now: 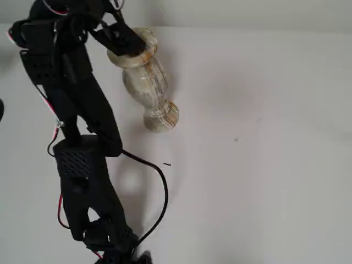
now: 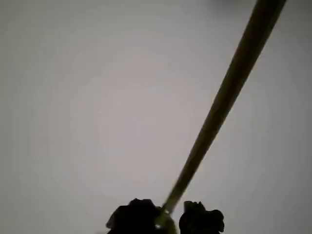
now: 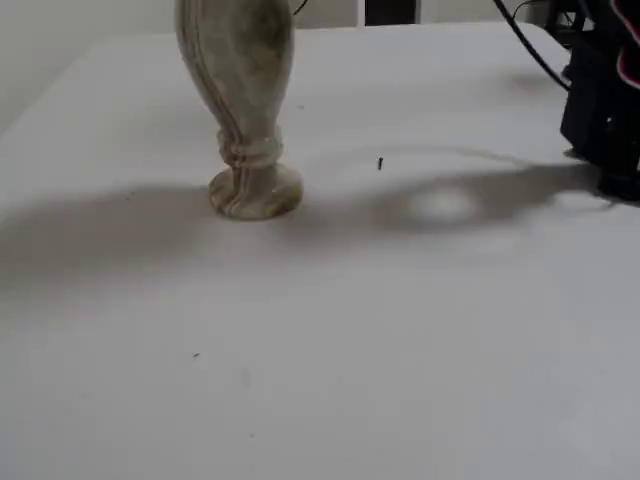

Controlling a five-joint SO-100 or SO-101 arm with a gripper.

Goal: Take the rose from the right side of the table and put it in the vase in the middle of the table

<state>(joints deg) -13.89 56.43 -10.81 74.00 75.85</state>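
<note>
The cream marbled vase (image 1: 147,82) stands upright on the white table (image 1: 264,165); in another fixed view its body and foot (image 3: 243,90) show, with the mouth cut off by the top edge. My gripper (image 1: 122,39) hangs right over the vase's mouth and hides part of the rim. In the wrist view the gripper (image 2: 168,220) is shut on the rose's thin grey-green stem (image 2: 229,87), which runs up to the top right. The red flower head is out of view in every frame.
The black arm (image 1: 82,121) stretches from its base (image 1: 110,242) at the bottom left up to the vase, with a loose black cable (image 1: 164,190) beside it. Part of the arm (image 3: 605,100) stands at the right edge. A small dark speck (image 3: 380,163) lies near the vase.
</note>
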